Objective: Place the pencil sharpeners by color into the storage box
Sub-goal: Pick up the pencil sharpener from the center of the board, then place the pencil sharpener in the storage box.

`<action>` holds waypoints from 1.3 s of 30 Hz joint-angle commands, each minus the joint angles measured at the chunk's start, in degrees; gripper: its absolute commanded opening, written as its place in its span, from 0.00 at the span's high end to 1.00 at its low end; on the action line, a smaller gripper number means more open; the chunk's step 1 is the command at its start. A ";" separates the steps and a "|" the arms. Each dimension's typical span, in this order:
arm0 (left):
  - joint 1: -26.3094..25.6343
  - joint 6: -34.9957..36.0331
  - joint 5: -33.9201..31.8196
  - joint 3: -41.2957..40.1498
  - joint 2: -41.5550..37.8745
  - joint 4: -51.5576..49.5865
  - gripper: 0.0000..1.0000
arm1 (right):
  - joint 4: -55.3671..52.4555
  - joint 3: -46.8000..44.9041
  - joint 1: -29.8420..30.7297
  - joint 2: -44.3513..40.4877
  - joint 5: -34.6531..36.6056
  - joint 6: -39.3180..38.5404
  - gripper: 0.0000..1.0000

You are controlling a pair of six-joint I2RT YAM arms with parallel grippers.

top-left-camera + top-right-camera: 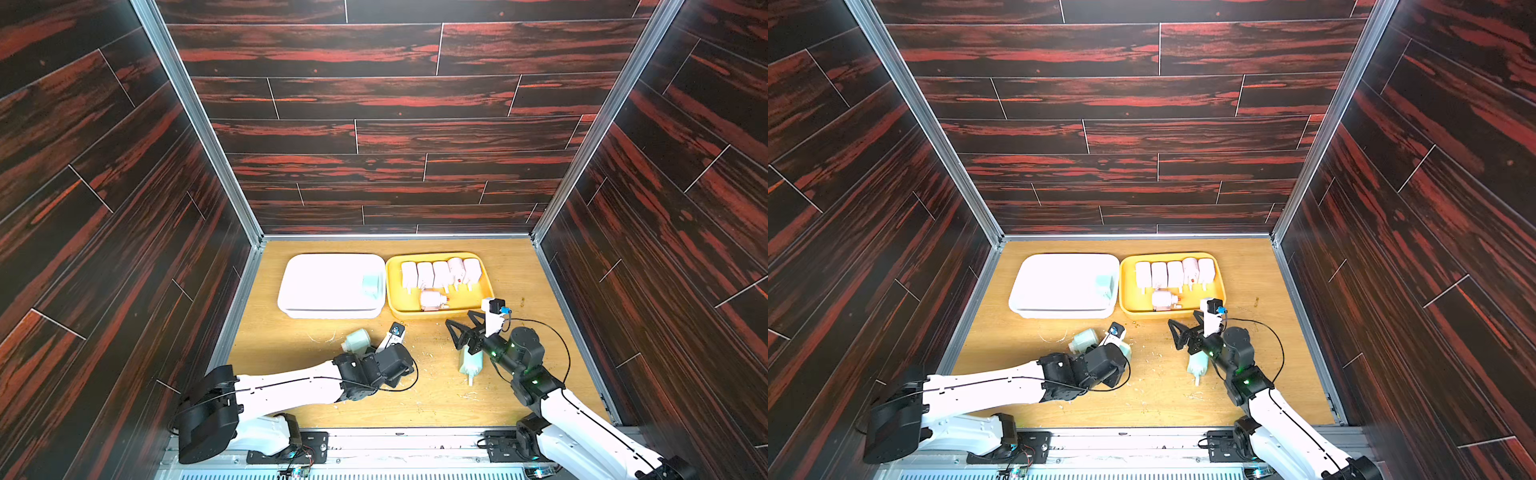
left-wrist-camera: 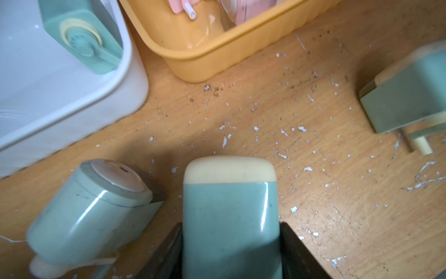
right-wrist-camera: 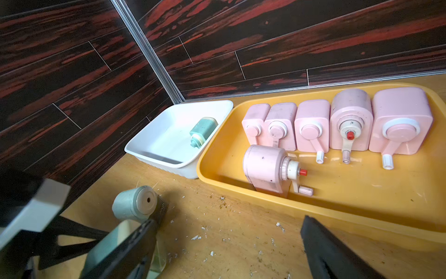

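My left arm [image 1: 286,384] reaches from the lower left toward frame centre, its left gripper [image 2: 230,244] with fingers [image 2: 296,251] clamped on a mint green pencil sharpener [image 2: 229,217]. My right arm [image 1: 582,436] angles in from the lower right, right gripper [image 1: 463,328] spread wide, holding nothing.

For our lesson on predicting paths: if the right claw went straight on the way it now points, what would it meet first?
Most likely the near wall of the yellow tray. The open right claw has only bare table ahead before that, though depth is hard to judge.
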 commanded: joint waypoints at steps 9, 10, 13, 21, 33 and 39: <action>5.86 3.55 -11.91 11.50 -6.58 -4.57 1.00 | -0.79 2.51 0.19 -0.39 6.92 4.10 0.02; 6.49 3.99 -13.80 11.97 -6.71 -3.88 1.00 | -1.00 2.96 0.19 -0.03 6.75 4.47 0.02; 9.31 6.24 -17.20 11.66 -7.22 1.88 1.00 | -1.41 4.19 0.19 1.08 5.83 5.05 0.02; 20.31 10.22 -15.64 16.57 -2.82 2.42 1.00 | -2.85 6.34 0.19 0.14 7.80 4.33 0.02; 39.59 10.10 1.52 17.24 1.87 6.66 1.00 | -4.52 7.95 0.19 0.92 11.74 3.32 0.02; 48.23 13.77 7.76 17.13 3.81 9.09 1.00 | -3.58 8.37 0.19 1.09 11.12 2.95 0.02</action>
